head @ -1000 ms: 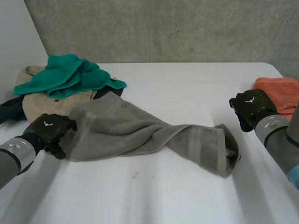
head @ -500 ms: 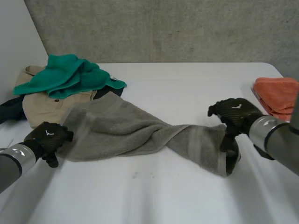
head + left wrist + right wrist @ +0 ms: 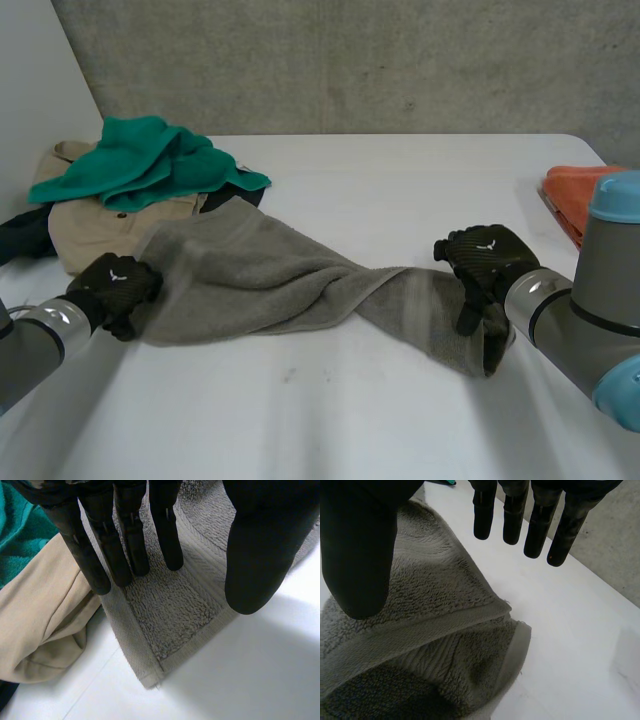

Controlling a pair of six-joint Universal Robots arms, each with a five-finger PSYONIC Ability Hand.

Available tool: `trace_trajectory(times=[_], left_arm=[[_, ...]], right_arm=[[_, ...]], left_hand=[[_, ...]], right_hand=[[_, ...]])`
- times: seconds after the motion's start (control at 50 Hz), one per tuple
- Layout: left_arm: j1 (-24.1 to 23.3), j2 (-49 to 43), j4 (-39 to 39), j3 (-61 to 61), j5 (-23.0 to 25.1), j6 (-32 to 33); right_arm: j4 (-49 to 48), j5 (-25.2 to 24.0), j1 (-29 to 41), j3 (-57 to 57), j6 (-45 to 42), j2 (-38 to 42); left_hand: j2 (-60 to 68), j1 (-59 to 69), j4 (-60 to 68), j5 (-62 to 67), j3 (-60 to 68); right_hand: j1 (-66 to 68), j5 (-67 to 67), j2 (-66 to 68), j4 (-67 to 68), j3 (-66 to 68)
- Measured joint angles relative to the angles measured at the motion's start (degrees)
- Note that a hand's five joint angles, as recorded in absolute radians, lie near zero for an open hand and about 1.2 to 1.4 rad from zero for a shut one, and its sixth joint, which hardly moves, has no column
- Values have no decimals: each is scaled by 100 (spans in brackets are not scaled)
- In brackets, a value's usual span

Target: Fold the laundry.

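Crumpled grey terry towel (image 3: 270, 280) lies twisted on the white table (image 3: 400, 180), its long axis running from one hand across to the other, so each hand has its own end. The left hand (image 3: 115, 285) is at the towel's near-left corner. In its wrist view the fingers (image 3: 127, 535) are straight and spread from the thumb (image 3: 260, 555), with the hemmed corner (image 3: 165, 625) just beyond the fingertips and under the gap to the thumb. Nothing is pinched, and I cannot tell whether the tips touch the cloth. A beige garment (image 3: 40, 620) lies just beside those fingers, on the side away from the thumb, with a teal cloth (image 3: 140, 160) heaped on it. The right hand (image 3: 485, 262) is over the towel's other end, which is doubled over on itself. Its fingers (image 3: 512, 515) are straight and wide of the thumb (image 3: 357, 555), holding nothing, and the folded hem (image 3: 435, 630) is below the palm, nearer the thumb than the fingertips. An orange cloth (image 3: 570, 190) is well apart, behind the right arm. Judgement: the step is a two-handed grab of opposite ends, and each hand needs to close down onto the hem below it. The left must catch only the towel, not the beige garment.
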Motion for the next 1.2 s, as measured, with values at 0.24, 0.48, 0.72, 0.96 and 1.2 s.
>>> trace_trajectory(times=[0.24, 0.48, 0.72, 0.96, 1.2], left_arm=[[-124, -274, 5, 251, -22, 26], [-146, -381, -4, 503, -64, -28], [-325, 481, -98, 364, -134, -765], [-308, 1169, -109, 181, -130, -1072], [-335, 1687, -261, 233, -147, -1276]], right_arm=[[-24, -6, -47, 96, 3, -5], [-112, -1, -90, 154, 16, -59], [524, -44, 16, -564, 326, 37], [1268, -94, 99, -2148, 638, 1508], [1818, -375, -26, -2566, 480, 1240]], left_hand=[[1079, 1187, 1059, 1007, 1069], [3114, 2789, 3107, 2933, 3077], [3114, 2789, 3128, 2933, 3078], [3129, 2789, 3129, 2933, 3098], [3130, 2789, 3130, 2933, 3098]], right_hand=[[0, 0, 0, 0, 0], [0, 0, 0, 0, 0], [0, 0, 0, 0, 0], [198, 302, 113, 256, 271], [3803, 4602, 4621, 4841, 4786]])
